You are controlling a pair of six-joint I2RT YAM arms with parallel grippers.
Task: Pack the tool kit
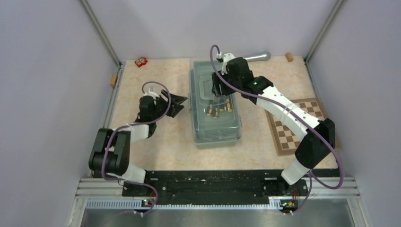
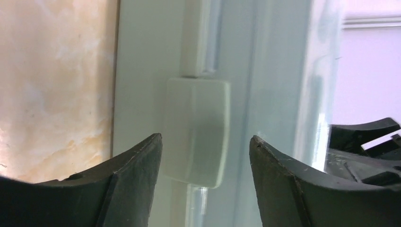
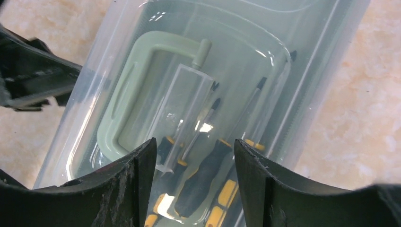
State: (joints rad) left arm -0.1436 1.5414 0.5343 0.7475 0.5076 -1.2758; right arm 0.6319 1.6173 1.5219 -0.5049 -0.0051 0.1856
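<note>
- Two jobs show: the left gripper (image 2: 205,142), jaws apart, brackets the toolbox (image 1: 215,130) latch (image 2: 198,123) (likely to snap it shut).
- The right gripper (image 3: 194,144), wide and empty, hovers over the lid (image 3: 283,33).

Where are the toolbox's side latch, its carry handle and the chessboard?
Side latch (image 2: 196,130): left wrist view, middle of its flat face.
Carry handle (image 3: 172,42): right wrist view, top bar of the green loop.
Chessboard (image 1: 286,137): top external view, bare squares on its near left part.

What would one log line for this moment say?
toolbox: lid on, screwdrivers inside | left gripper: open, facing side latch | right gripper: open, over lid handle
</note>
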